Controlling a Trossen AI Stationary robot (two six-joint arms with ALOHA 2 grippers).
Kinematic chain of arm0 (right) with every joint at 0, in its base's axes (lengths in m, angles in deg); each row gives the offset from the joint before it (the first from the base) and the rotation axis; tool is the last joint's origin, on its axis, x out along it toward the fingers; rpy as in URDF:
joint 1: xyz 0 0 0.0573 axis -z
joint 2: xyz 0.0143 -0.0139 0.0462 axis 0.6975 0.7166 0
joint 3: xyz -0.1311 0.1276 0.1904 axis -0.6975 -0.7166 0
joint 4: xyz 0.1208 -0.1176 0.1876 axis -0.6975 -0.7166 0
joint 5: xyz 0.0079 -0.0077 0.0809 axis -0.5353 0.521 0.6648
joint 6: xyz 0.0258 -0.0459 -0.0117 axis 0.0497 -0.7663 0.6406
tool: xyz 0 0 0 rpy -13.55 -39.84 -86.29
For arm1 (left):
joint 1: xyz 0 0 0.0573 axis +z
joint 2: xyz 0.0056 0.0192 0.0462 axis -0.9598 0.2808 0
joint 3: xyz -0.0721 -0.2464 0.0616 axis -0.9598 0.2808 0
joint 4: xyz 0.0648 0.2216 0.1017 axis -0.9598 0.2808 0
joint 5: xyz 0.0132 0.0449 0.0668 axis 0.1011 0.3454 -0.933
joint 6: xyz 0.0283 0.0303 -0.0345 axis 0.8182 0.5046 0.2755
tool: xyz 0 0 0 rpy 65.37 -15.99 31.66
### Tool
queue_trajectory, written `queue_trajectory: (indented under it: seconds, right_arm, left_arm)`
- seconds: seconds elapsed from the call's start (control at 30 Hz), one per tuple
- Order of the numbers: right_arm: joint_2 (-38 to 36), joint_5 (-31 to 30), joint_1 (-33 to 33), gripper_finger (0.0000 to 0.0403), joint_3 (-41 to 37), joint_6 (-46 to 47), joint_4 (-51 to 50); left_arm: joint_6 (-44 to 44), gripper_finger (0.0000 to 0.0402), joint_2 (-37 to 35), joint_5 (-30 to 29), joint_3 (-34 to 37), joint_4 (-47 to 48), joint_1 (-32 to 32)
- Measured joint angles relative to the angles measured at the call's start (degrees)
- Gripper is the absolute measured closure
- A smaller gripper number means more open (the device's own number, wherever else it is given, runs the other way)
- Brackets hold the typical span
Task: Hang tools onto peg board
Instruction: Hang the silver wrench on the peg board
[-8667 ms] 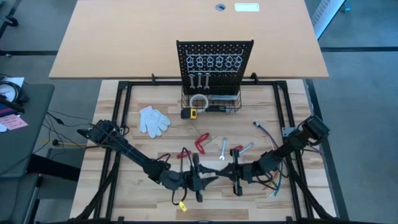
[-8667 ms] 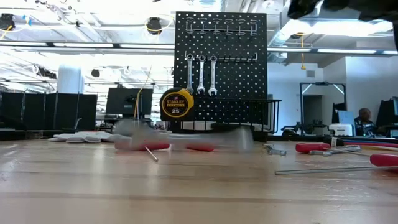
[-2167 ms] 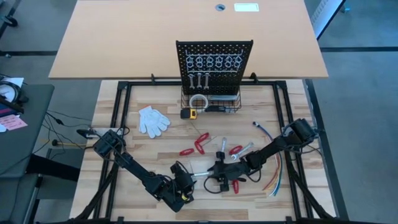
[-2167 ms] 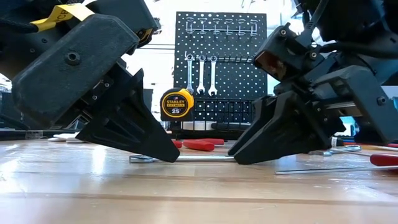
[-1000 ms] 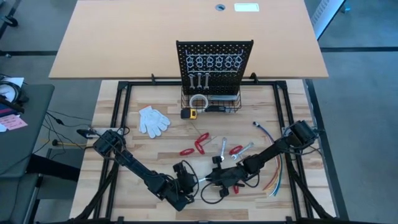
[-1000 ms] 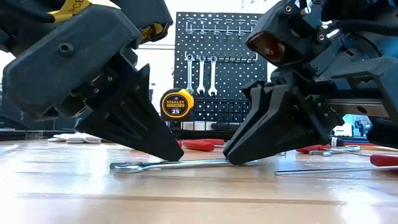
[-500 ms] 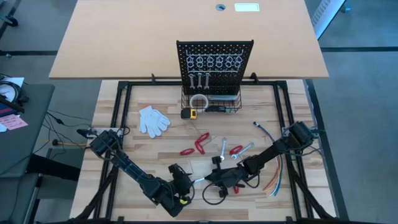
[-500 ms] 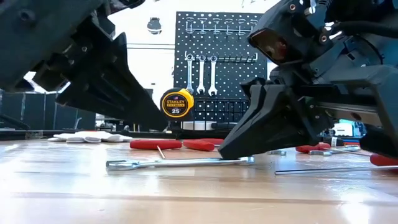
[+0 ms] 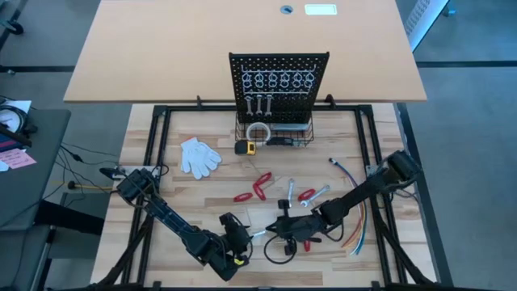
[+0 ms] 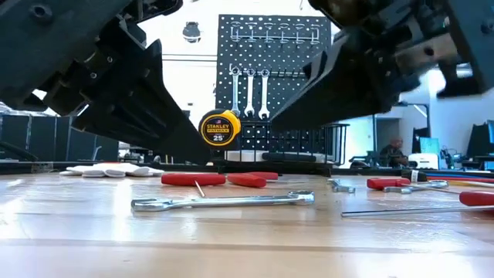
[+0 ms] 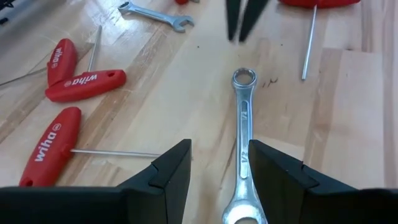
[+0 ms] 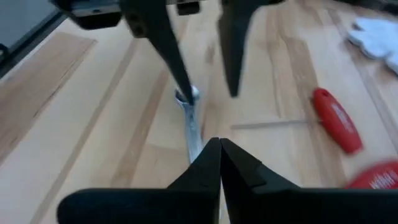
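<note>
Wrench [image 10: 224, 201] flat between raised end effectors, untouched.

silver wrench [image 10: 224, 201] flat on table | red-handled tools [image 9: 252, 190] nearby | peg board [image 9: 279, 81] upright, three wrenches [image 10: 248, 91] hung

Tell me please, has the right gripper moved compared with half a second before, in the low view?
Yes. The right gripper has risen off the wrench: its tip was at the table, and now it is level with the tape measure.
</note>
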Motion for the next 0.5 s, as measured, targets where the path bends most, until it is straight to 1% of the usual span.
queue_trajectory:
  seconds: [0.1,0.17,0.33,0.43,0.5]
  right_arm:
    - [-1.82,0.12,0.0,0.0333,0.02,3.36,-5.49]
    - [-1.53,1.09,0.0,0.0299,0.02,4.29,-5.98]
    - [3.9,2.27,0.74,0.0214,0.02,1.17,-3.36]
    - [5.95,2.38,1.6,0.0184,0.04,1.79,-2.41]
    - [6.85,2.24,1.89,0.018,0.08,2.68,-1.96]
  left_arm:
    - [0.0,0.0244,0.0,1.07,0.0,0.04,0.02]
    - [0.01,0.0244,0.0,1.07,0.0,0.04,0.02]
    - [0.0,0.0244,0.0,1.05,0.0,0.03,0.0]
    - [-0.4,0.0244,0.0,1.05,0.0,0.03,-0.12]
    - [-0.54,0.0244,0.0,1.05,0.0,-0.02,-0.17]
